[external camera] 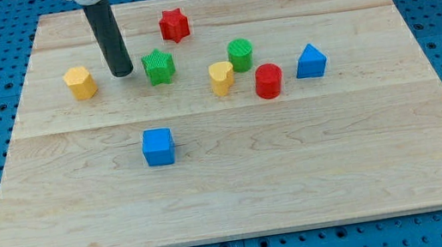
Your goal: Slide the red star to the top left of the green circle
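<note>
The red star (174,25) lies near the view's top, up and left of the green circle (240,54), with a gap between them. My tip (121,72) rests on the board left of a green star-like block (158,66) and right of the yellow hexagon (80,83). The tip is down and left of the red star, not touching it. The rod rises from the tip toward the view's top left.
A yellow heart (221,78) and a red cylinder (268,80) sit just below the green circle. A blue triangular block (310,61) lies to their right. A blue cube (157,146) lies lower on the wooden board (238,182).
</note>
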